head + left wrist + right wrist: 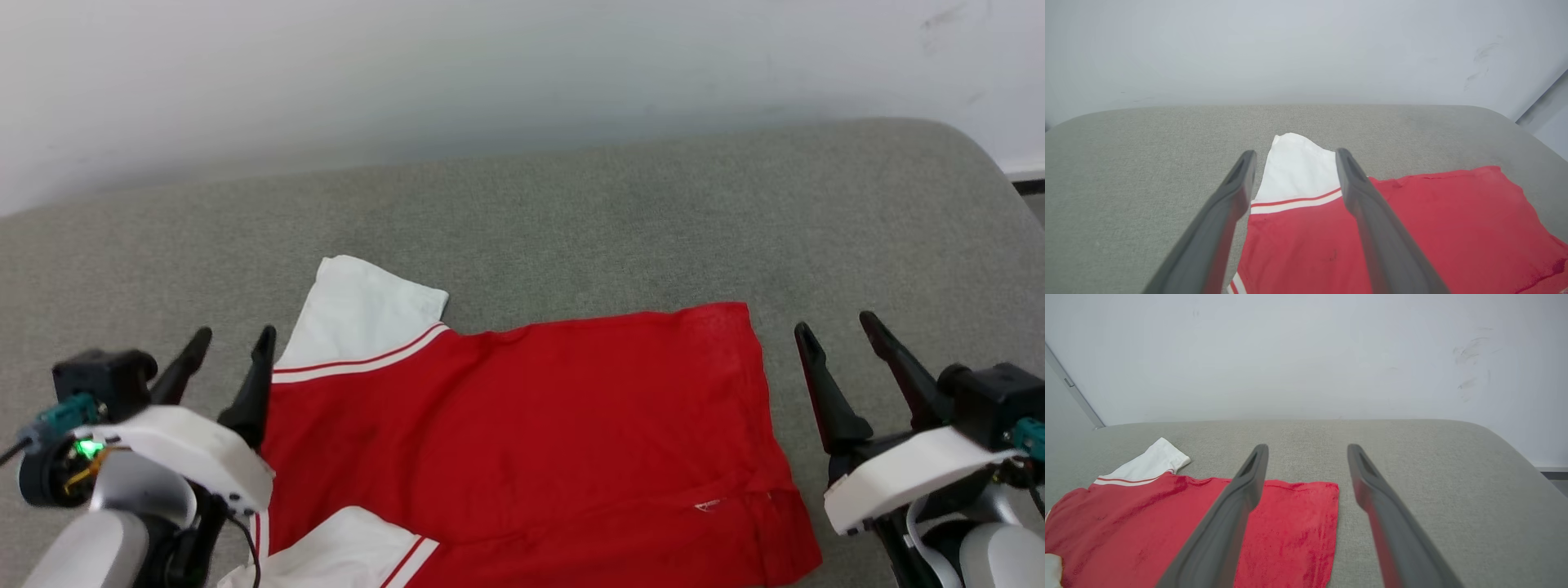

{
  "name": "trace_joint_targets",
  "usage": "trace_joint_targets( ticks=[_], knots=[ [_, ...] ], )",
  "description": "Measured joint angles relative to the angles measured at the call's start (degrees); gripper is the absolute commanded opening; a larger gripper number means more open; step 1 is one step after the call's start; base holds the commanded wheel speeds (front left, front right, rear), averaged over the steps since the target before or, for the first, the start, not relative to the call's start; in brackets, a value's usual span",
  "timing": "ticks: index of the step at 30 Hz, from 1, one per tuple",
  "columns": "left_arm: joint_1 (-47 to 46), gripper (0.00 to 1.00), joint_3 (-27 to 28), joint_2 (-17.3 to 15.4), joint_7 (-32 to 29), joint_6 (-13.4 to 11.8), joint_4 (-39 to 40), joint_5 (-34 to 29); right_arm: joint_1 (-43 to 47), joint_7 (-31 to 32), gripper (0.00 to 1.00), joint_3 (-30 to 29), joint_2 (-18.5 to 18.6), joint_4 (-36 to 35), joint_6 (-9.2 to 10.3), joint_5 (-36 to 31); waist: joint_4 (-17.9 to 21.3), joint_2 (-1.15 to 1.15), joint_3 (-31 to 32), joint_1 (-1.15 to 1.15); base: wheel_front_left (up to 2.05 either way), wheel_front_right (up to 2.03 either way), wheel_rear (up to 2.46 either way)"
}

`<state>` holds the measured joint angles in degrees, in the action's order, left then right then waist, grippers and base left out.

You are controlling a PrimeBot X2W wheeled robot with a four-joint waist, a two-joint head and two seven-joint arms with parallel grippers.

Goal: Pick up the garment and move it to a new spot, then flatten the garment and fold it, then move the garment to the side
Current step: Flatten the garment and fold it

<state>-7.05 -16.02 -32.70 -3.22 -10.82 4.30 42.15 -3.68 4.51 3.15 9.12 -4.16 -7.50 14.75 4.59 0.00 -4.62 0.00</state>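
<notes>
The garment [522,433], a bright red shirt with white sleeves and red-and-white trim, lies spread flat on the grey padded surface [571,220], plain side up. One white sleeve [359,314] points to the far left, another lies at the near edge. My left gripper [231,336] hovers open at the shirt's left edge beside the far sleeve; in the left wrist view its fingers [1241,179] straddle that sleeve [1296,171]. My right gripper [837,324] stands open just off the shirt's right hem, holding nothing. In the right wrist view the hem corner [1327,490] lies between its fingers [1255,469].
The grey surface stretches back to a pale wall [490,73]. Its rounded right corner [980,155] drops away at the far right, with a dark strip of floor [1030,186] beyond. Bare grey padding lies behind the shirt and to both sides.
</notes>
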Motion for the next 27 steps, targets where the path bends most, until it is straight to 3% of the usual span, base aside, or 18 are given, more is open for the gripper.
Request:
trace_joint_targets(
  ticks=[7, 11, 20, 27],
  knots=[
    [-10.39, 1.00, 1.94, -0.74, 0.52, 1.00, -2.77, -0.62, -5.79, -1.05, 1.00, 0.49, -2.01, -3.00, 0.00, -1.34, 2.42, 0.00, -7.17, 0.01, 0.00, 0.00, 0.00],
    [-17.41, 1.00, 2.05, -2.74, -3.28, 3.86, -6.12, 0.59, -8.64, -2.01, 1.00, 0.76, -2.85, -3.52, 0.00, -1.82, 4.10, 0.00, -11.60, 0.01, 0.00, 0.00, 0.00],
    [-30.09, 1.00, -0.20, -10.29, -22.27, 10.17, -15.33, 5.44, -10.72, -4.50, 1.00, 2.14, -4.60, -0.62, 0.00, -0.80, 9.38, 0.00, -17.72, 0.01, 0.00, 0.00, 0.00],
    [-33.21, 1.00, -1.11, -14.66, -38.49, 10.00, -20.59, 10.50, -11.00, -6.34, 1.00, 3.01, -5.41, 2.09, 0.00, 0.43, 12.79, 0.00, -20.42, 0.01, 0.00, 0.00, 0.00]
  ],
)
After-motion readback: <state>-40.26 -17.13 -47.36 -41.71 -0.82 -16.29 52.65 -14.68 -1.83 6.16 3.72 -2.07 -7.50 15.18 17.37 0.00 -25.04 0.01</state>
